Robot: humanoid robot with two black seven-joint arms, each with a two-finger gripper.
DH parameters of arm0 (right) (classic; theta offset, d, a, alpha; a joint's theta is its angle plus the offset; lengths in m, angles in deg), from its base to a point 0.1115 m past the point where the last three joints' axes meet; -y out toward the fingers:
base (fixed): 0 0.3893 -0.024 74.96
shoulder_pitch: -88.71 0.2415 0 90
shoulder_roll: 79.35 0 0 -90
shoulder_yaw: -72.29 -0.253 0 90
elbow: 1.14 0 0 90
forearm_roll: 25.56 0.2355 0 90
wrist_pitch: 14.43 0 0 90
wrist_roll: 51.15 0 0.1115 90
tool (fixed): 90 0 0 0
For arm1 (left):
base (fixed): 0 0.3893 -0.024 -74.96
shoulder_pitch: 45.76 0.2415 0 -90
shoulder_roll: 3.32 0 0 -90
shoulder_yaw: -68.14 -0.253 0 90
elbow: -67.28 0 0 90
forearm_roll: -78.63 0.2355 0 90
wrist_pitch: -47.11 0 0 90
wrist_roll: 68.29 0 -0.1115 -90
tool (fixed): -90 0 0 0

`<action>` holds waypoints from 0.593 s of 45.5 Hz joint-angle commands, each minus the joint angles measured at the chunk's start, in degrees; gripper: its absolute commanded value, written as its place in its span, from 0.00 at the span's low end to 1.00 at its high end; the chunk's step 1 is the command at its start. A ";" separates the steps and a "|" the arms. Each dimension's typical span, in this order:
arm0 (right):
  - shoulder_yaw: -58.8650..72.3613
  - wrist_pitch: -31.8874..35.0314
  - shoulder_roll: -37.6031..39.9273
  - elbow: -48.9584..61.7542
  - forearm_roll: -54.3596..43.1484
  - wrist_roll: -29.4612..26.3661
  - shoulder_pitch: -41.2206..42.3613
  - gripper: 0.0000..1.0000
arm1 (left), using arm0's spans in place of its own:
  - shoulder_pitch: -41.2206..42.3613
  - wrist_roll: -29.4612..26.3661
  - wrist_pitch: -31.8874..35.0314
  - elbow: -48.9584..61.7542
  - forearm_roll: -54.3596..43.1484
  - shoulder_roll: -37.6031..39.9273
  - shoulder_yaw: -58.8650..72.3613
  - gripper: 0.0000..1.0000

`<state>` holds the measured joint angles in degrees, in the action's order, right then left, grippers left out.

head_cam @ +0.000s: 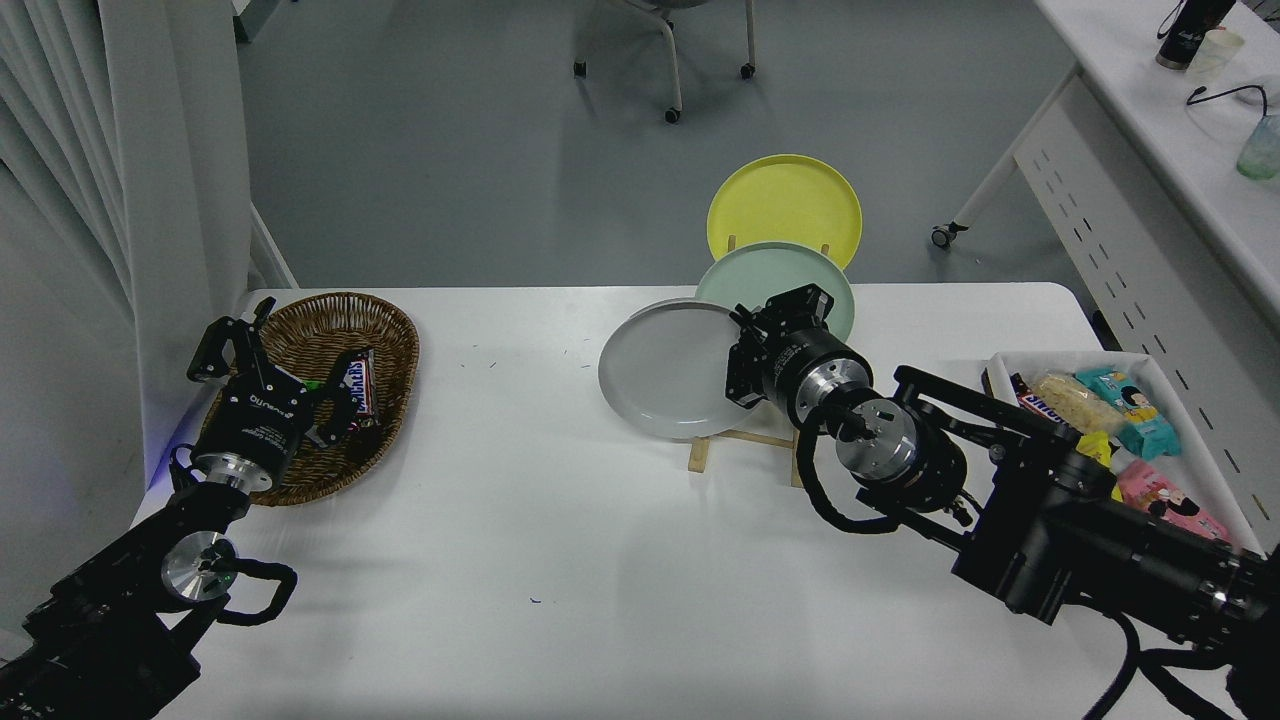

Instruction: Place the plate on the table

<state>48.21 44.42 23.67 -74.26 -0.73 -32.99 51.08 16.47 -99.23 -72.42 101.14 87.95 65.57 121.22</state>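
Head view: the white table fills the near ground, the left gripper parked at eight o'clock with jaws spread over a wicker basket holding a candy bar, and a white tray of snack packets at three o'clock. Near centre the right gripper clamps the right rim of the grey plate, held tilted just left of a wooden rack (mint plate and yellow plate stand behind it, toward twelve o'clock). Beyond lies grey floor.

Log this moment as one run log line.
right tool: holds grey plate, lifted off rack | left tool: parked at basket
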 commanded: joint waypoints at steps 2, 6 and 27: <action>-0.52 0.30 0.59 -2.37 -3.04 -0.40 2.30 0.00 | 0.08 0.00 0.00 -0.03 0.00 0.01 0.00 0.98; -1.14 0.47 1.56 -3.78 -3.39 -0.67 2.39 0.00 | -0.01 0.00 0.00 -0.03 0.00 0.01 0.00 0.98; -5.09 0.56 6.31 -7.21 -3.48 -9.80 9.59 0.00 | -0.01 0.00 0.00 -0.03 0.00 0.01 0.00 0.98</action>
<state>44.74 44.56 27.61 -80.22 -3.97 -38.24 57.09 16.47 -99.23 -72.42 101.12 87.95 65.59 121.22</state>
